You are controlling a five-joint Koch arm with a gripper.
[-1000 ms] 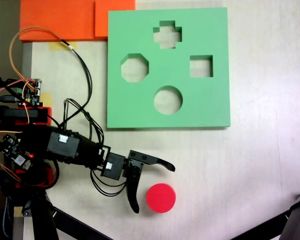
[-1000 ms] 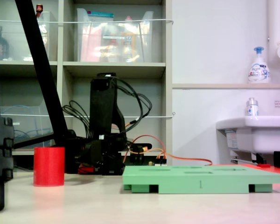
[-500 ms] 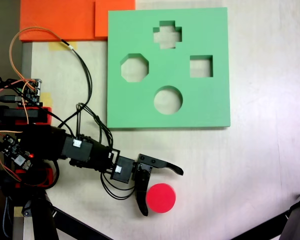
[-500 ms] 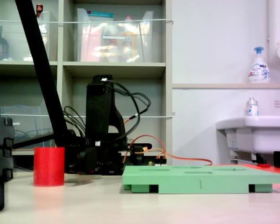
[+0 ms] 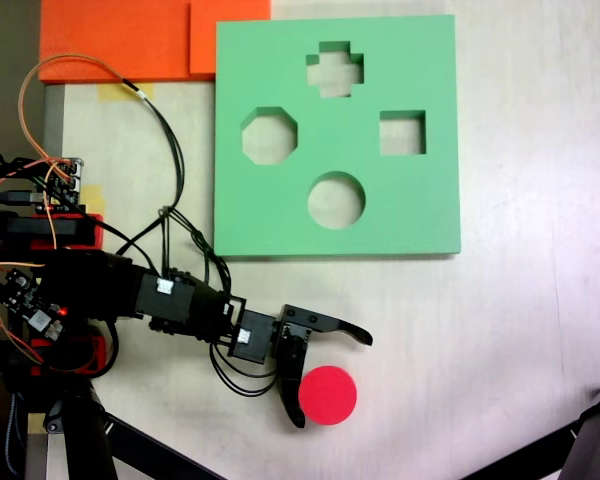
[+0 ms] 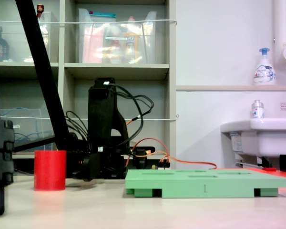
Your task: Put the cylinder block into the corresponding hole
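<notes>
Pale tabletop [image 5: 520, 330] carries the green foam board [image 5: 420, 215], whose circular cut-out [image 5: 336, 200] lies well above the cylinder block [image 5: 328, 395] in the top-down fixed view. That upright red block stands clear of the board, between the spread jaws of the gripper [image 5: 330, 382]. Half a second ago one jaw already flanked it; now that jaw has nudged it slightly aside.

A bright red cylinder block [image 5: 329, 395] is sitting lower centre, a green foam board [image 5: 420, 215] lying above, a black gripper [image 5: 332, 380] alongside.
</notes>
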